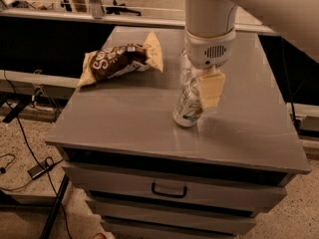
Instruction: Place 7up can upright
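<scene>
1 bottle (185, 66) sits just behind the tilted 7up can (185, 111) the claw (202, 96) pinches; snack bag (119, 61) left.

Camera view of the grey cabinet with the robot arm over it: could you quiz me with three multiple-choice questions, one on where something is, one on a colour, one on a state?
1. Where does the snack bag lie?
A) back left of the cabinet top
B) in an open drawer
C) on the floor

2. What colour is the cabinet top?
A) red
B) green
C) grey

3. What state is the 7up can in?
A) lying flat, untouched
B) held by the gripper, slightly tilted
C) standing alone on the front edge

Answers:
1 A, since the bag rests far left, away from the arm.
2 C, since the bare surface is plain grey.
3 B, since the gripper, near the middle of the top, is closed on the leaning can.
</scene>
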{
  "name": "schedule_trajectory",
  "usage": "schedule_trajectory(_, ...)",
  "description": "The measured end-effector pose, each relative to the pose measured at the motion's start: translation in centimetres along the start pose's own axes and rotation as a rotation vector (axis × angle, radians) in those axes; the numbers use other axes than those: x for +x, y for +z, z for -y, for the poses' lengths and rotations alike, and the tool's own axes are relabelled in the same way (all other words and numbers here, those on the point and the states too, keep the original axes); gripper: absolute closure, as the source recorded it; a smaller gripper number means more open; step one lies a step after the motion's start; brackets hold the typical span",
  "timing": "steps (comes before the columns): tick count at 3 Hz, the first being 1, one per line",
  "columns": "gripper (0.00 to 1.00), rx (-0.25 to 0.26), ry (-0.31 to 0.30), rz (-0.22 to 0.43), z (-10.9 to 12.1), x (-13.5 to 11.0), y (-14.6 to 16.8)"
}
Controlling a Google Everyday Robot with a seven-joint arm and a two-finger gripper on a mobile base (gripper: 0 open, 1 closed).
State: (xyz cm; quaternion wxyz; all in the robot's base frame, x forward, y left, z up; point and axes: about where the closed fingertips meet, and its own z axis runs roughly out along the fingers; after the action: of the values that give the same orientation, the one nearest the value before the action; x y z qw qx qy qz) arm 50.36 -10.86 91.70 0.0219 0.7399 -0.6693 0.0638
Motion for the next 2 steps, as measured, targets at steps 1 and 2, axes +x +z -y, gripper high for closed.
schedule_trajectory(1, 1.00, 0.015, -0.017, -0.007, 0.30, -0.35, -0.57)
schedule_trajectory(2, 0.82, 0.030, -0.025, -0.004, 0.66, -0.64, -1.21)
